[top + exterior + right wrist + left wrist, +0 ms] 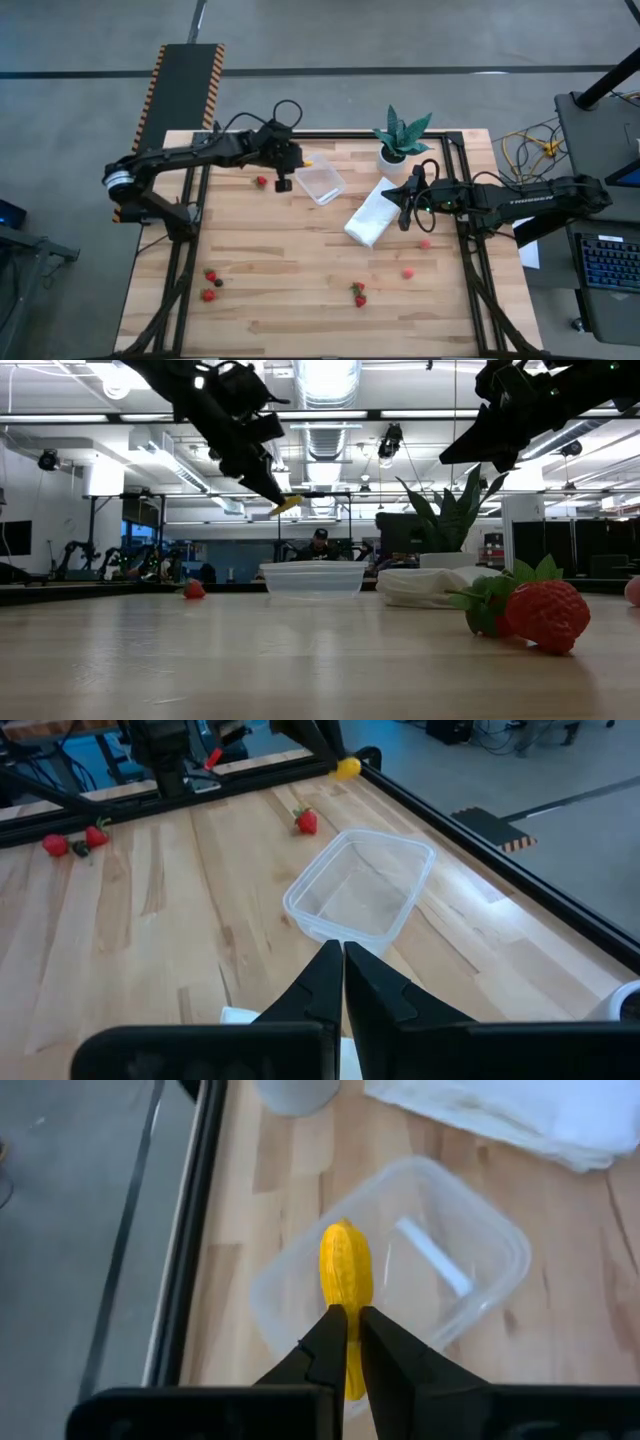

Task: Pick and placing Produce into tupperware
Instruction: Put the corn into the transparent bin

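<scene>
Pinching yellow piece [345, 1275] above tupperware [480, 1280]

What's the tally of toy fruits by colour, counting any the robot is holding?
Red or pink fruits: 7
Yellow fruit: 1
Total: 8

Count, high view: 7 red toy strawberries on the table — one [261, 181] near the tub, two [209, 285] front left, two [358, 294] front centre, two [416, 258] at right. 1 yellow piece [345, 1280]. 1 clear tub [320, 183]. 1 white cloth [374, 213]. 1 potted plant [399, 138].
</scene>
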You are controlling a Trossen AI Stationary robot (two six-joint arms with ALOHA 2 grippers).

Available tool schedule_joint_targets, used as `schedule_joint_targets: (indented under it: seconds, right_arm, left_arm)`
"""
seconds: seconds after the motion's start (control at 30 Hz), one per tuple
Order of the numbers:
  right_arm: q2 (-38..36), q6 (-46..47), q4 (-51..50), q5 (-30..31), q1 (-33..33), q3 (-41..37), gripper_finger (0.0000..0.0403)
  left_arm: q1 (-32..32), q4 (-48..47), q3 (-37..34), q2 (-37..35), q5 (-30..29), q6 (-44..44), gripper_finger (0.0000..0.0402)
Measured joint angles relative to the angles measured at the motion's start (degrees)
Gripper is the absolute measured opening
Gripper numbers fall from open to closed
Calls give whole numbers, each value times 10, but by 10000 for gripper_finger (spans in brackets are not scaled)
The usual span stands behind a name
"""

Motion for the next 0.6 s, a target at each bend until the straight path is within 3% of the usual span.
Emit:
schedule_joint_targets:
  seconds: [0.3,0.6]
  right_arm:
    - [0,-1,0,0,0,0,9]
    - [0,-4,0,0,0,-2,9]
  left_arm:
    - [-1,123,-9,91,19,-44,11]
    - [-3,178,-13,161,29,-65,11]
